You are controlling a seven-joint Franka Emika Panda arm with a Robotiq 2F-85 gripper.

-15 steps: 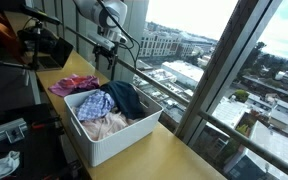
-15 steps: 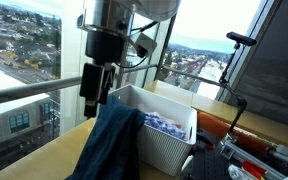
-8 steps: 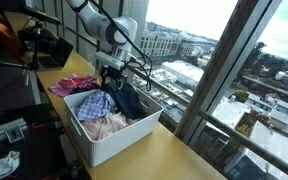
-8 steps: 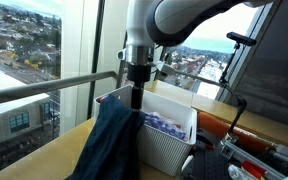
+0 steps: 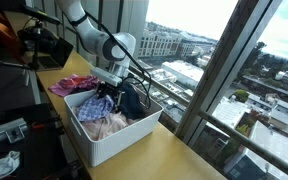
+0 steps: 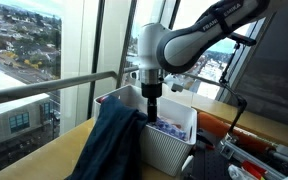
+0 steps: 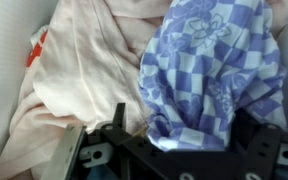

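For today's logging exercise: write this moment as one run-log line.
claw: open, empty | above: blue checked cloth | beside: pink cloth | container: white bin

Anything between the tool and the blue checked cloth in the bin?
Nothing visible. The open tool hangs right over the blue checked cloth, on top of the pile in the white bin. The pale pink garment lies beside it; the dark blue garment drapes over the rim, aside.
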